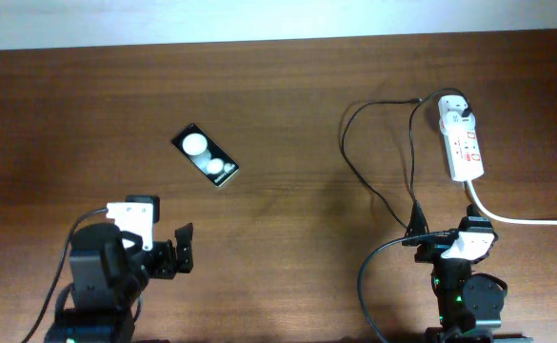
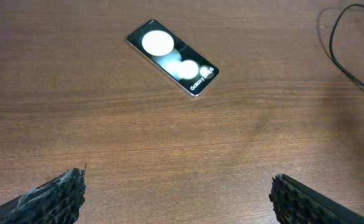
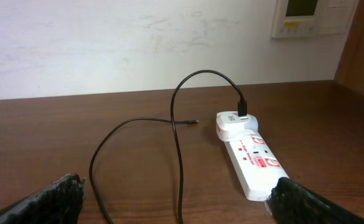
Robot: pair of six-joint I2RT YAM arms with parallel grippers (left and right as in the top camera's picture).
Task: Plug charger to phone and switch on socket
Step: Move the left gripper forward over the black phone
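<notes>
The phone (image 1: 206,156) lies flat and slanted on the table, left of centre; the left wrist view shows its glossy face with two white spots (image 2: 172,57). My left gripper (image 1: 179,250) is open and empty, well short of the phone (image 2: 178,190). The socket (image 1: 464,145) lies at the far right with a white plug (image 1: 454,110) at its far end. The charger (image 1: 347,143) loops from that plug across the table, and its connector tip (image 3: 195,121) lies free. My right gripper (image 1: 447,229) is open and empty, with both cable strands between its fingers (image 3: 177,193) and the socket's near end (image 3: 256,177) by its right finger.
A thick white cord (image 1: 526,220) runs from the socket's near end off to the right edge. A pale wall with a wall panel (image 3: 303,15) stands behind the table's far edge. Bare brown wood lies between the phone and the cable loop.
</notes>
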